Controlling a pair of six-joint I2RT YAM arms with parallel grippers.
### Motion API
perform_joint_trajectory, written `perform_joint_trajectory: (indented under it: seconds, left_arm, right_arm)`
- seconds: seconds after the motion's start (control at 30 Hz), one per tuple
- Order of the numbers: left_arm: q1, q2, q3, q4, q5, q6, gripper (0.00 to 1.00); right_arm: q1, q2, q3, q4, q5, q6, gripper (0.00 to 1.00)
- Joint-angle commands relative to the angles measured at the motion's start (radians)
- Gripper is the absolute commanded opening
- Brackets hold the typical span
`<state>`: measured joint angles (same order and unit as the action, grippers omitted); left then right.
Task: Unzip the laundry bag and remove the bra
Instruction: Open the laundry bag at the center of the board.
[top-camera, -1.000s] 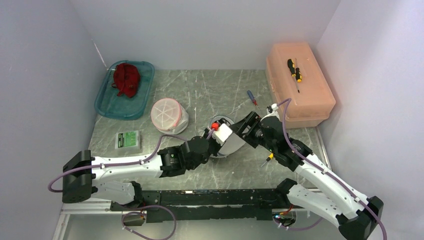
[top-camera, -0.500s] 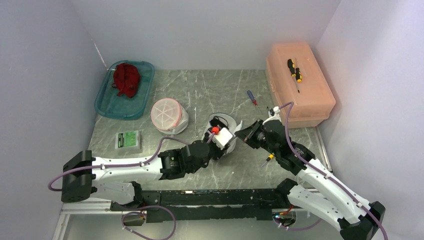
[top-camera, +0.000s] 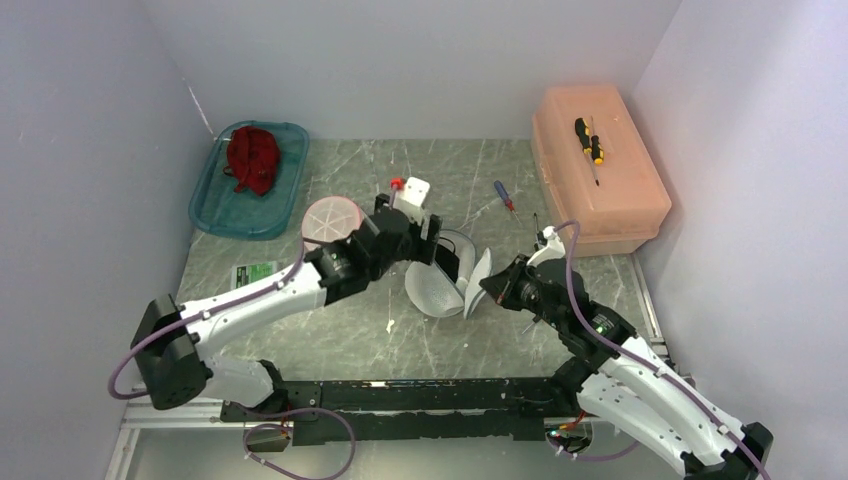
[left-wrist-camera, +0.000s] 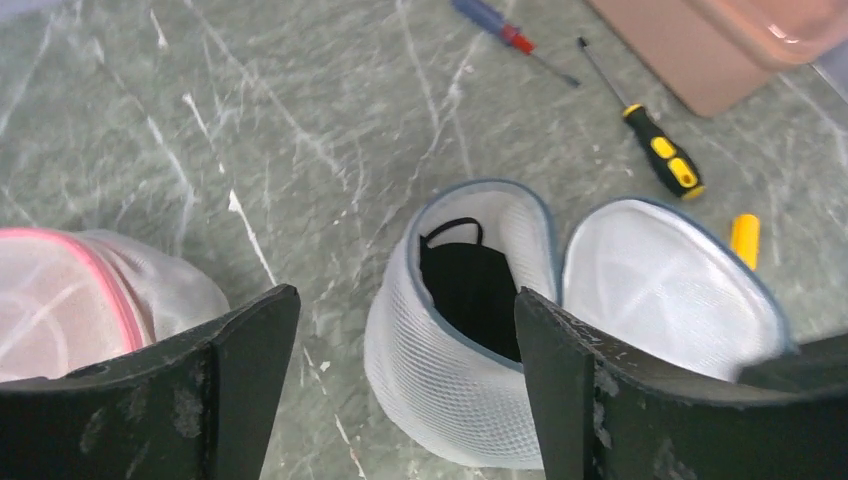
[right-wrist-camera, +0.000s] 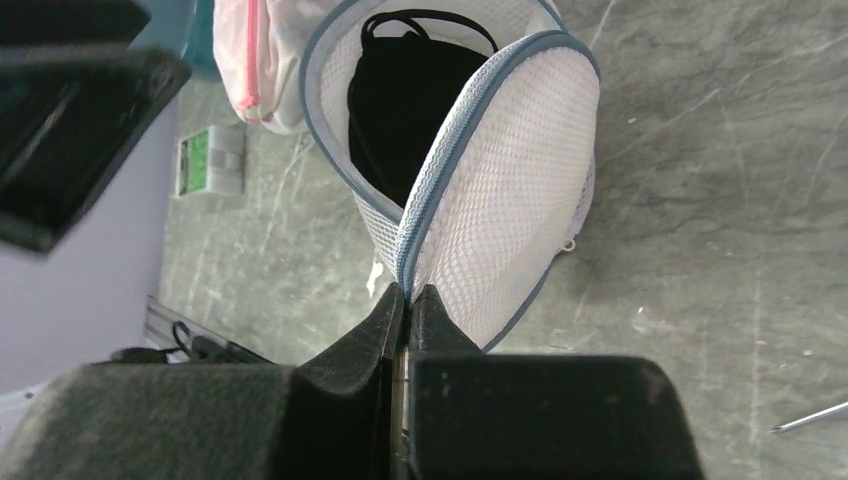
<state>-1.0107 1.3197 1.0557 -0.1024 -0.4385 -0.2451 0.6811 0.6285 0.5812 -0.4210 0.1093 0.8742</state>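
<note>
The laundry bag (top-camera: 437, 291) is a round white mesh pouch with grey-blue zip trim, standing unzipped mid-table. Its lid (top-camera: 478, 283) hangs open to the right. The black bra (left-wrist-camera: 470, 290) lies inside, also showing in the right wrist view (right-wrist-camera: 400, 100). My right gripper (right-wrist-camera: 408, 292) is shut on the zip-trimmed edge of the lid, at the bag's right side (top-camera: 494, 286). My left gripper (left-wrist-camera: 403, 300) is open and hovers above the bag's far left (top-camera: 430, 240), holding nothing.
A second mesh bag with pink trim (top-camera: 335, 222) stands left of the open one. A teal tray (top-camera: 215, 215) with a red cloth (top-camera: 252, 158) sits far left. A salmon toolbox (top-camera: 600, 180) is at the right. Screwdrivers (left-wrist-camera: 655, 150) and a green packet (top-camera: 255, 272) lie loose.
My left gripper has opened and moved back and to the left, away from the bag. My right gripper has shut on the lid's edge and drawn it right.
</note>
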Motion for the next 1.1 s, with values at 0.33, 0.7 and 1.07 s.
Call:
perform_joint_trajectory:
  seconds: [0.33, 0.7, 1.07]
  left_arm:
    - [0.188, 0.314, 0.282, -0.280, 0.484, -0.072, 0.81]
    - [0.215, 0.299, 0.206, -0.320, 0.312, -0.154, 0.37]
    - [0.220, 0.082, 0.177, -0.332, 0.249, -0.145, 0.89]
  right_arm:
    - [-0.003, -0.106, -0.048, 0.117, -0.079, -0.329, 0.00]
    - [-0.003, -0.113, -0.039, 0.234, -0.131, -0.407, 0.00]
    - [-0.003, -0.109, -0.021, 0.242, -0.122, -0.438, 0.00]
